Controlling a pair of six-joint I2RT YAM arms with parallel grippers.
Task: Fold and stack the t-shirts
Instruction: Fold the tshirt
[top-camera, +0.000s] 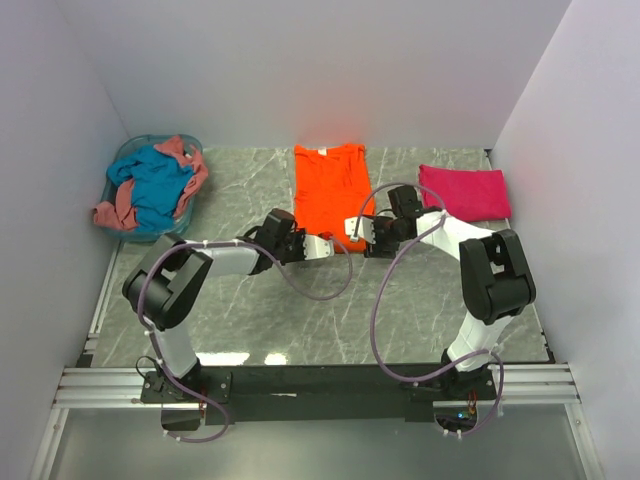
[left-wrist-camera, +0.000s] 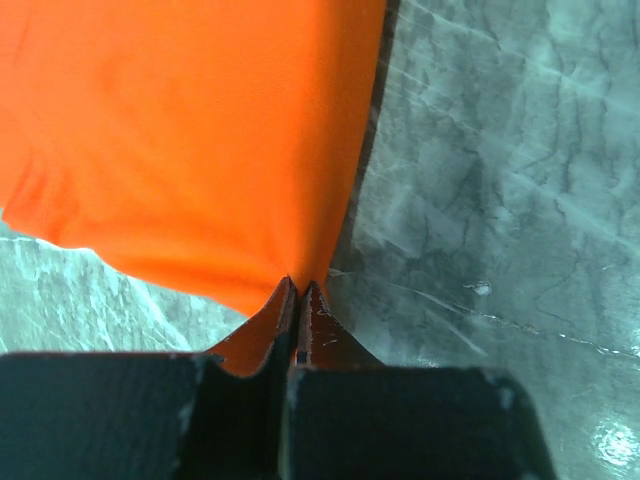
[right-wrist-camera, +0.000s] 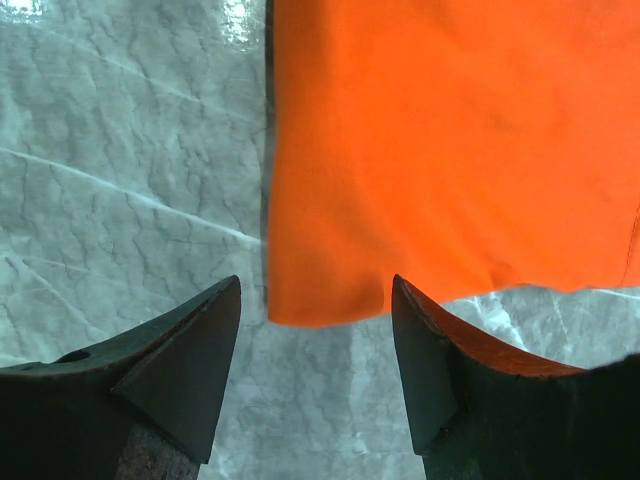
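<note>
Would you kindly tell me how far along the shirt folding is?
Done: the magenta-pink cloth t-shirt lies folded at the far right. In hand: the bright orange cloth t-shirt lies flat; the left fingers pinch one near corner, the right fingers stand open around the other. Left: the teal-blue cloth t-shirt and salmon-pink cloth t-shirt sit crumpled in the pale blue round basket; nothing is stacked.

This is a robot lab test cell, not a home. Plain white walls (top-camera: 300, 70) box in a grey marble-look tabletop (top-camera: 300, 320) on three sides. Along its near edge runs an aluminium rail (top-camera: 110, 385), where two black-and-white arms are bolted side by side, the left arm (top-camera: 175, 285) and the right arm (top-camera: 495, 270), with cables (top-camera: 376, 325) looping loose from them. An orange shirt (top-camera: 330, 190) and a blue basket (top-camera: 125, 165) sit on the tabletop as household items.
</note>
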